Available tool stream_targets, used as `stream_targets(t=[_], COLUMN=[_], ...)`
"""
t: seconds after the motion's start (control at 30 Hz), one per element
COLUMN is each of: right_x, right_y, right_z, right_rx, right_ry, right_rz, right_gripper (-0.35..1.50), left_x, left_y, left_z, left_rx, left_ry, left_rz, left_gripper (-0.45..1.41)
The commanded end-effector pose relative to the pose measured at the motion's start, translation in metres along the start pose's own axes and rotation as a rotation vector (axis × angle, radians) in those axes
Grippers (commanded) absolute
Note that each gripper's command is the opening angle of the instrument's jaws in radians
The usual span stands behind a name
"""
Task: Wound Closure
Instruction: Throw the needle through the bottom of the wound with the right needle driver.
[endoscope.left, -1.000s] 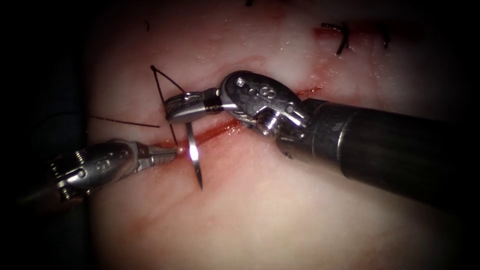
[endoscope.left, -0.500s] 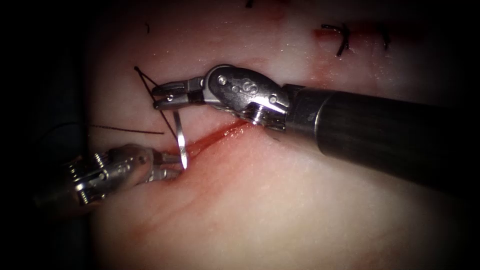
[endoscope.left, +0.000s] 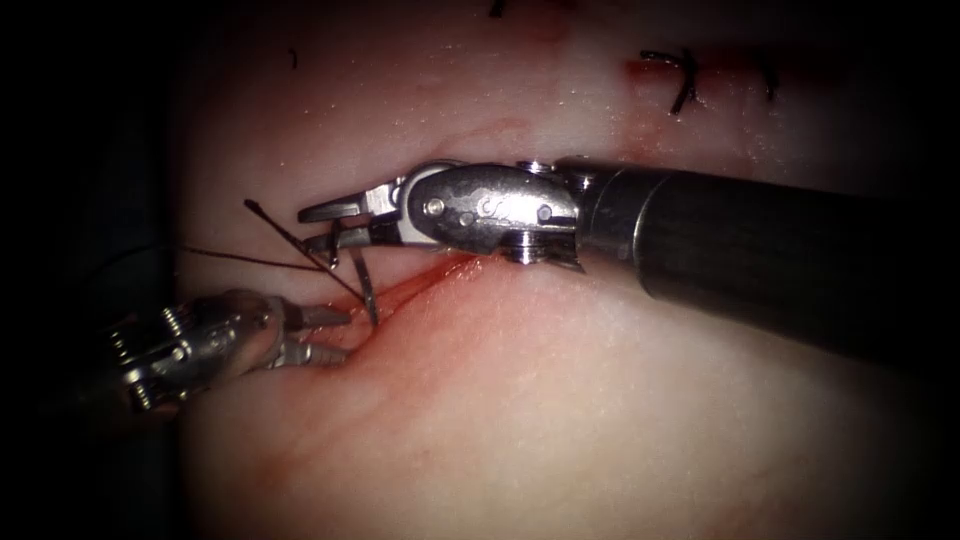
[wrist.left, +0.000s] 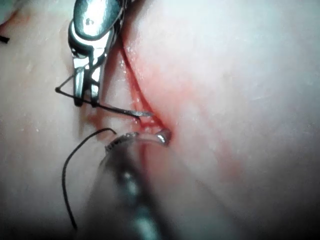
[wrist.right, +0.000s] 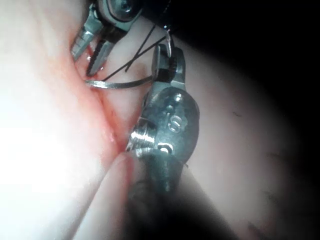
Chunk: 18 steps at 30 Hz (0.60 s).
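Note:
My right tool (endoscope.left: 308, 228) reaches in over the tissue (endoscope.left: 560, 400) and is shut on the curved needle (endoscope.left: 364, 285) close to its thread end. The needle hangs down from the jaws and its point meets the left end of the cut (endoscope.left: 440, 272); I cannot tell how deep it sits. Dark thread (endoscope.left: 290, 235) trails up and left from the needle. My left tool (endoscope.left: 338, 336) lies just left of the point, open and holding nothing. The left wrist view shows the needle (wrist.left: 125, 111) under the right tool (wrist.left: 85, 100). The right wrist view shows the needle (wrist.right: 125, 84) held crosswise.
Red fluid (endoscope.left: 415, 285) lines the cut. Dark finished stitches (endoscope.left: 685, 80) sit at the far right. The right tool's thick shaft (endoscope.left: 760, 270) lies over the cut's right part. A loose loop of thread (wrist.left: 67, 165) rests on the tissue beside the left tool.
The right tool rolled and moved left and down, swinging the needle so its point came back to the cut's left end. The left tool's jaws opened and it shifted slightly down-left.

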Motion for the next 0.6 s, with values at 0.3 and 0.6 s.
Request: stream_targets(t=[0.3, 0.6], right_x=[-0.0013, -0.0013], right_y=[0.0002, -0.0016], right_z=[0.0011, 0.0018], right_rx=[-0.030, -0.028], right_ry=[-0.024, -0.028], right_rz=[-0.032, -0.039], right_gripper=[-0.35, -0.35], left_x=[0.0002, 0.0004], left_y=[-0.0001, -0.0003], left_z=[0.0005, 0.0001], left_rx=[-0.001, 0.009], left_ry=[0.005, 0.021], left_rz=[-0.003, -0.009], left_gripper=[0.50, 0.50])
